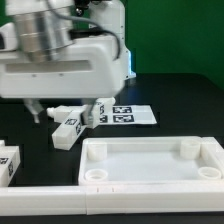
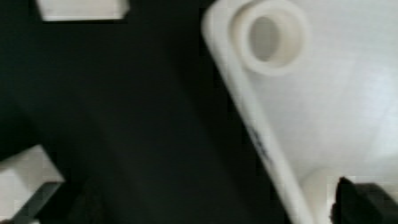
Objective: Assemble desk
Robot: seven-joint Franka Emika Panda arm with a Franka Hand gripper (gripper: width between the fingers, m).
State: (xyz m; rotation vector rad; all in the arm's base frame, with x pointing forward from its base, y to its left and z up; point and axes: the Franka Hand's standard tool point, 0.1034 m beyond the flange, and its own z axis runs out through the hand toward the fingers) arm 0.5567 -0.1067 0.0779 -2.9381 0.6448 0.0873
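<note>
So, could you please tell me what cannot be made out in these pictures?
Exterior view: the arm hides part of the legs; the picture edge cuts off the tabletop; tags on the marker board are too small to read.
Wrist view: blurred; the white piece is cropped; only the tips of the gripper show.

White tabletop (image 1: 150, 163) lies flat, raised rim up, round corner sockets facing up; corner socket (image 2: 270, 42) is close in wrist view. Tagged leg (image 1: 68, 129) lies on its side behind it, second leg (image 1: 101, 112) just beside, third leg (image 1: 8, 164) at exterior view's left edge.
</note>
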